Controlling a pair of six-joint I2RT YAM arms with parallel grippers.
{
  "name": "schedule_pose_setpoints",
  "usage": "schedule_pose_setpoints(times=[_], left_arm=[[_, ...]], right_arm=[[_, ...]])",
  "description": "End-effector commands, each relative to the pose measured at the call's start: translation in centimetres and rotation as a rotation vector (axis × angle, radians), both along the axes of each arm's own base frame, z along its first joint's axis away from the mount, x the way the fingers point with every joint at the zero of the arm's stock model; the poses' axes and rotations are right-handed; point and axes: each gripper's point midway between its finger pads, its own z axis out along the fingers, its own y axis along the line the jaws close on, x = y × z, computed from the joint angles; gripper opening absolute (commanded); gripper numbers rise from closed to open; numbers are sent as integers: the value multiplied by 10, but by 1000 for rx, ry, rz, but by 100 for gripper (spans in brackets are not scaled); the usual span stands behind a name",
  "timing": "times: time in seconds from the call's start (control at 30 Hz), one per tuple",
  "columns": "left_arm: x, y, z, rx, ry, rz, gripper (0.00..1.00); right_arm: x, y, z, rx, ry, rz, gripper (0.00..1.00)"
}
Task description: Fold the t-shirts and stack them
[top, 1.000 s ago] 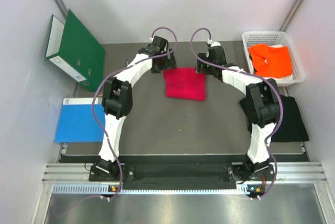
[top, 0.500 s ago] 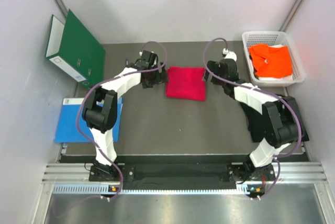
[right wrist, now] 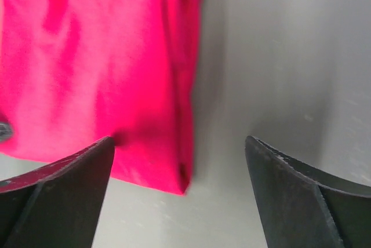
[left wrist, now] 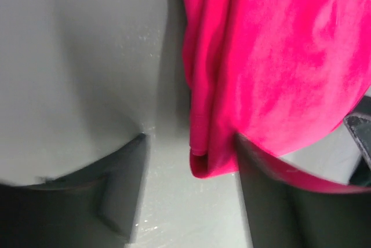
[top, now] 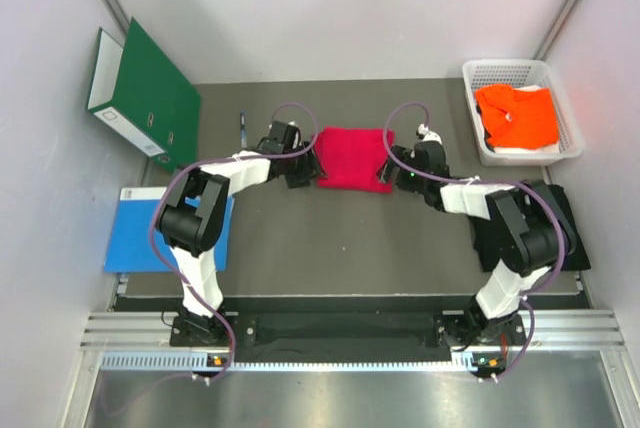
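Observation:
The crimson red t-shirt (top: 352,160) lies folded into a small rectangle at the middle of the table. My left gripper (top: 303,164) is low at its left side and open; in the left wrist view (left wrist: 194,201) the shirt's near corner (left wrist: 278,57) hangs between the fingers, unpinched. My right gripper (top: 396,170) is open at the shirt's right side, and its wrist view (right wrist: 179,201) shows the red corner (right wrist: 87,57) between wide-spread fingers. The orange t-shirt (top: 517,115) lies in the basket. The black t-shirt (top: 566,240) lies at the right, partly under my right arm.
A white basket (top: 572,128) stands at the back right. A green binder (top: 145,98) leans at the back left, with a flat blue sheet (top: 145,233) in front of it. A pen (top: 242,128) lies near the left forearm.
Both grippers have come from the red shirt's far edge down toward me along its sides, to its near corners. The shirt itself has stayed in place.

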Motion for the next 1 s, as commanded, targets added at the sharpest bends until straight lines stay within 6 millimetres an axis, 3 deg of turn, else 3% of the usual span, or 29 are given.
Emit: schedule_pose_setpoints(times=[0.0, 0.07, 0.1, 0.3, 0.47, 0.57, 0.6, 0.63, 0.67, 0.7, 0.73, 0.77, 0.8, 0.83, 0.9, 0.93, 0.97], left_arm=[[2, -10, 7, -48, -33, -18, 39], [1, -8, 1, -35, -15, -14, 12], [1, -8, 0, -28, -5, -10, 0], [-15, -1, -22, 39, 103, -30, 0], [-24, 7, -30, 77, 130, -19, 0], [-29, 6, -31, 75, 137, -30, 0], [-32, 5, -32, 76, 146, -38, 0], [-33, 6, -31, 84, 147, -36, 4], [-36, 7, -31, 95, 147, -42, 8], [-39, 9, -30, 105, 147, -44, 26], [-39, 11, -22, 114, 125, -37, 42], [-45, 14, -22, 134, 125, -37, 53], [-49, 16, -19, 152, 117, -35, 70], [-53, 21, -5, 172, 90, -25, 76], [-61, 30, 3, 254, 50, -11, 87], [-64, 34, 20, 265, 7, 3, 90], [-72, 34, 22, 276, -7, -4, 92]], right_arm=[[3, 24, -5, 109, 5, 38, 79], [2, 28, -15, 117, 34, 40, 64], [2, 30, -18, 126, 44, 39, 48], [-6, 24, -39, 77, 131, 16, 12], [-9, 15, -42, 25, 149, 2, 9], [-10, 18, -39, 22, 141, 23, 14], [-14, 18, -39, 9, 148, 36, 31], [-14, 18, -33, 0, 131, 41, 41], [-15, 16, -28, -11, 117, 39, 60], [-24, 9, -30, -54, 119, 30, 69], [-22, 3, -8, -71, 57, 8, 78], [-26, -2, 2, -94, 34, -7, 95], [-34, -14, 6, -164, 9, -39, 100], [-42, -22, 29, -192, -30, -54, 100], [-54, -42, 59, -280, -105, -110, 100], [-68, -56, 57, -346, -71, -126, 100], [-72, -73, 65, -416, -86, -183, 100]])
